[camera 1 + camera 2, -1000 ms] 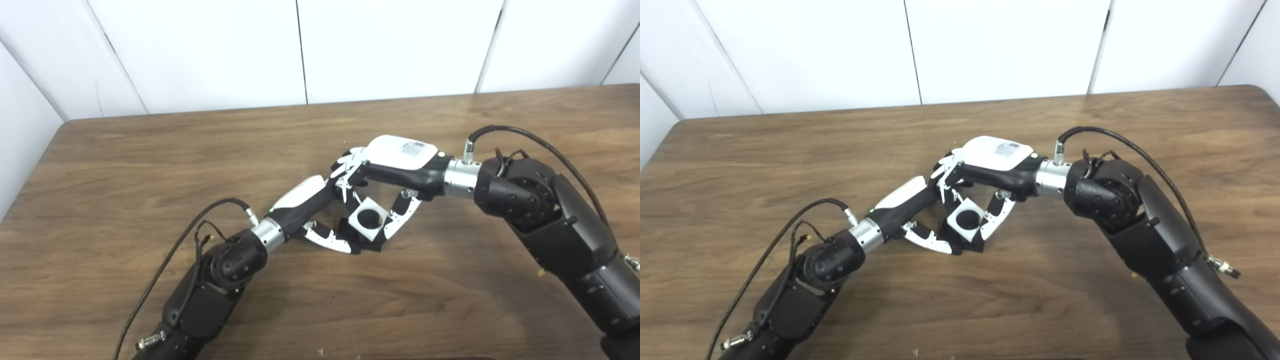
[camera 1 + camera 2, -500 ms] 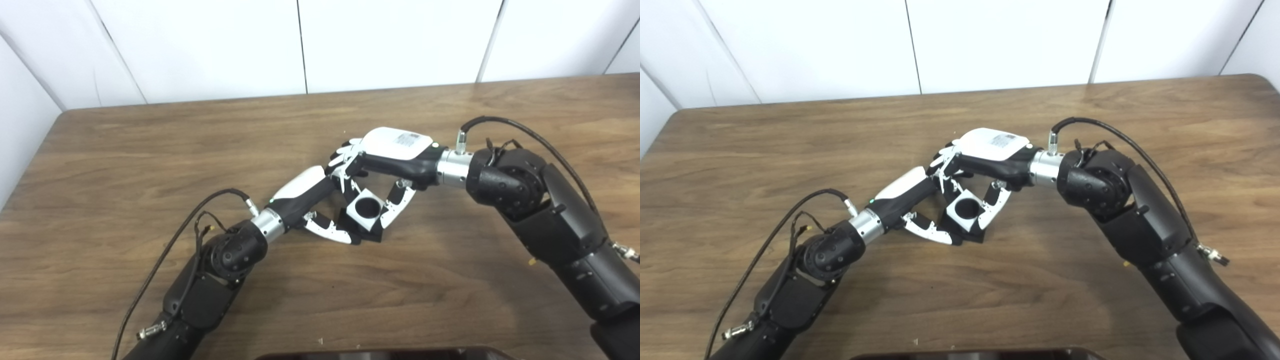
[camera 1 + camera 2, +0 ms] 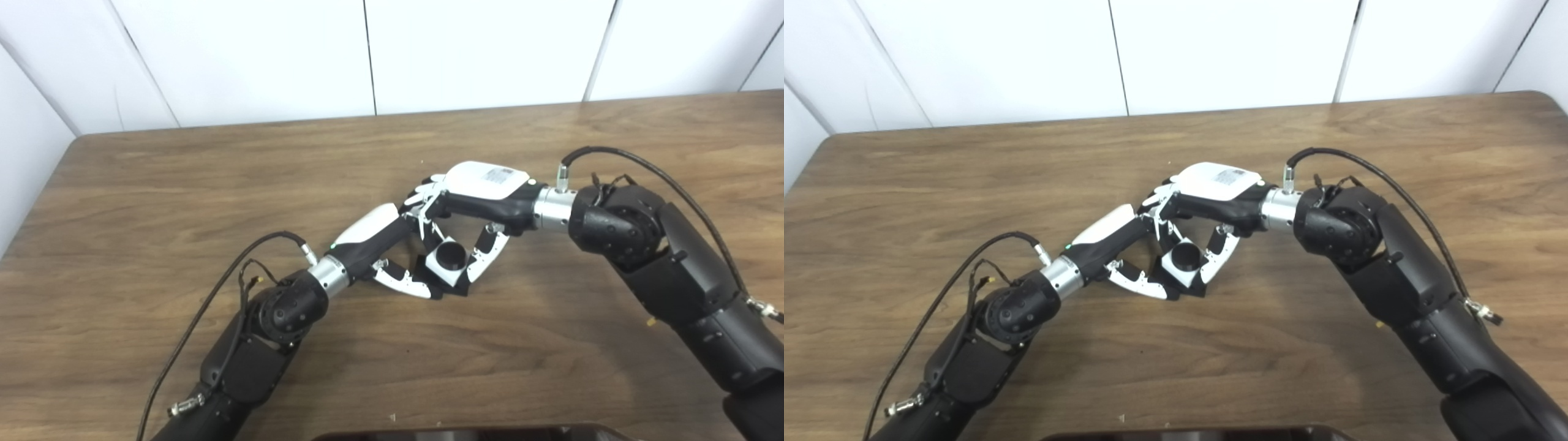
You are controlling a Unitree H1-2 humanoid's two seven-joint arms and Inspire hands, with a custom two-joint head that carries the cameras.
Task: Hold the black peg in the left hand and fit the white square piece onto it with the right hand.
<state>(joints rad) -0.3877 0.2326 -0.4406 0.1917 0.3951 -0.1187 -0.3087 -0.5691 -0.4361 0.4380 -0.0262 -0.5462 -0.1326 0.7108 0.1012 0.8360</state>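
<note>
At mid-table, both hands meet over the wooden tabletop (image 3: 153,202). I read the left hand (image 3: 392,251) as closed around the black peg (image 3: 454,255), whose base shows as a dark block under the fingers; the right hand (image 3: 474,205) pinches the white square piece (image 3: 444,269) between thumb and fingers, its round bore facing up toward the head cameras.

Key relation: the white square piece sits directly at the peg, below and slightly toward me from the right palm. A dark round end fills the bore, so I judge the peg is entered, with its long axis running roughly up toward the cameras. How deep it is seated I cannot tell; the fingers hide the sides.

Both hands are equally close, touching or nearly so around the piece. The next move, I judge, is a push by the right hand along the peg axis, toward the left hand's grip. Risk: the piece looks slightly tilted in both views, so it could bind if pushed off-axis.
</note>
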